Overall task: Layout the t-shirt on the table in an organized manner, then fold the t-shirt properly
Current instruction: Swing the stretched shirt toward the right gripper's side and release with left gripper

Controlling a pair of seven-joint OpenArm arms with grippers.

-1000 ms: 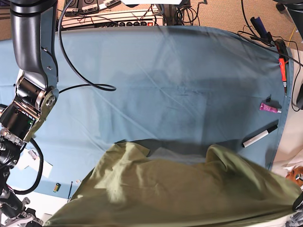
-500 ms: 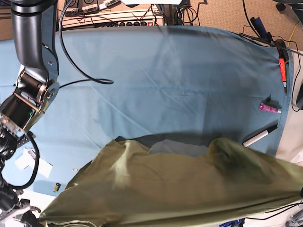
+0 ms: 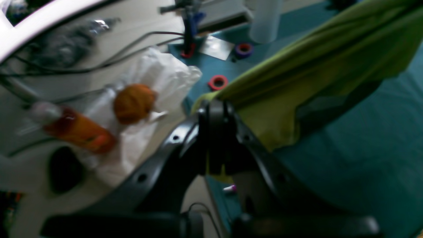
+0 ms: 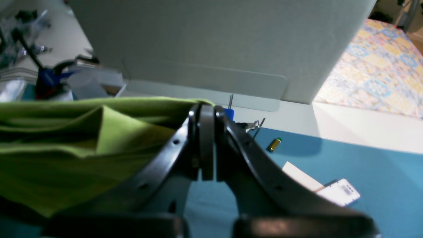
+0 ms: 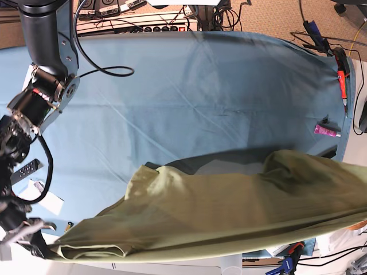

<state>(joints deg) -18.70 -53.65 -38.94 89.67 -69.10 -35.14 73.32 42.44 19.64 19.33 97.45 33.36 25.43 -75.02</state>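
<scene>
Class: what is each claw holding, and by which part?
Both hold the t-shirt: the left claw and the right claw each pinch its edge at opposite ends.

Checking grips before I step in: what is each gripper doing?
Left gripper: shut on the t-shirt.
Right gripper: shut on the t-shirt.

Lighting even overhead, wrist views soft and partly dim.
Base view bright and sharp; t-shirt [image 5: 229,217] throws a dark shadow band onto the table [image 5: 200,103] just behind its raised edge, frame edges bow slightly. Left wrist view heavily blurred, clutter smeared, lower half underexposed. Right wrist view sharper, near gripper body dark and soft, patterned surface clear top right.
</scene>
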